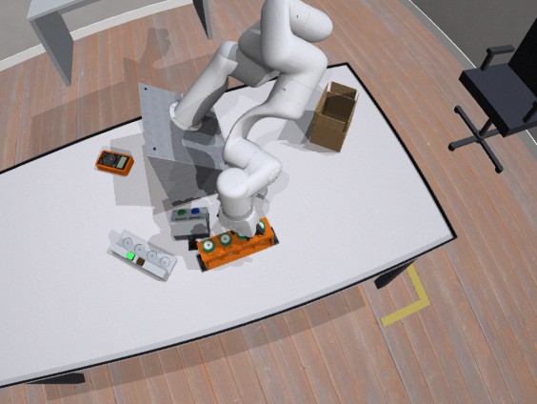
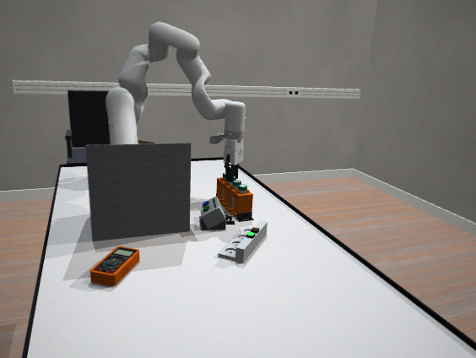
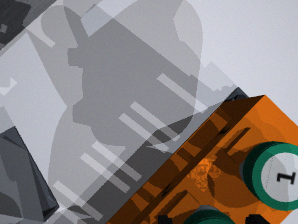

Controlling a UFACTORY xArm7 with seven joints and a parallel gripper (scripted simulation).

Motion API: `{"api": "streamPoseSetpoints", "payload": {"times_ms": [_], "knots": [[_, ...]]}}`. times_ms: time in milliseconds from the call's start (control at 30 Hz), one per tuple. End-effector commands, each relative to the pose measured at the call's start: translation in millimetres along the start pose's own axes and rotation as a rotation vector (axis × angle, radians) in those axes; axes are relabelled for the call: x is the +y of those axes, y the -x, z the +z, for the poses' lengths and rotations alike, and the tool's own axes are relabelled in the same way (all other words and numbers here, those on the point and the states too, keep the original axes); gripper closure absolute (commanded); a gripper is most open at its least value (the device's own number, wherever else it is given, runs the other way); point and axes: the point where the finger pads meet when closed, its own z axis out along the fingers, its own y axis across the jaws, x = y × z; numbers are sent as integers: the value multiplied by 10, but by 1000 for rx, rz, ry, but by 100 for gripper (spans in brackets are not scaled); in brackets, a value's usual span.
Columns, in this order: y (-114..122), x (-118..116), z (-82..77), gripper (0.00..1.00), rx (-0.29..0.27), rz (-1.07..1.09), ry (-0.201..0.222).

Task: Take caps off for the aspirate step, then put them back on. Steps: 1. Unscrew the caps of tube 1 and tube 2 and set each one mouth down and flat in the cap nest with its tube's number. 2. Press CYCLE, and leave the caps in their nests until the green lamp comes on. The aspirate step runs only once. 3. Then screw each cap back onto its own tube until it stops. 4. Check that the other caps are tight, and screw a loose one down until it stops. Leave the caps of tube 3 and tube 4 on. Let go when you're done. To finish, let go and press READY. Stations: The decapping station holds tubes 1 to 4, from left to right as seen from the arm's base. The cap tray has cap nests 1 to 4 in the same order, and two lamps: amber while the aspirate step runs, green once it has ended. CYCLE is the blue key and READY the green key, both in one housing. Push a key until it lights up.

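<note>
green lamp (image 1: 130, 255) lit, nests bare, so looks like cap-tightness check. gripper (image 2: 229, 172) over far end of decapping station (image 1: 236, 250) on worktop (image 1: 333, 214), fingers half open, holding nothing. next: grip cap, twist.

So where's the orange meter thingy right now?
In the top view, the orange multimeter lies flat on the white table, off by itself to the left of the grey base plate, well away from the orange tube station.
</note>
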Motion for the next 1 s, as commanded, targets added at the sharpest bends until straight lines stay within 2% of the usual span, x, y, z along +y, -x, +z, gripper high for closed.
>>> {"api": "streamPoseSetpoints", "payload": {"times_ms": [0, 33, 533, 967], "knots": [[15, 8, -15, 54, -5, -5, 6], [15, 8, -15, 100, -5, -5, 6], [15, 8, -14, 100, -4, 45, 6], [15, 8, -9, 100, -2, 695, 7]]}}
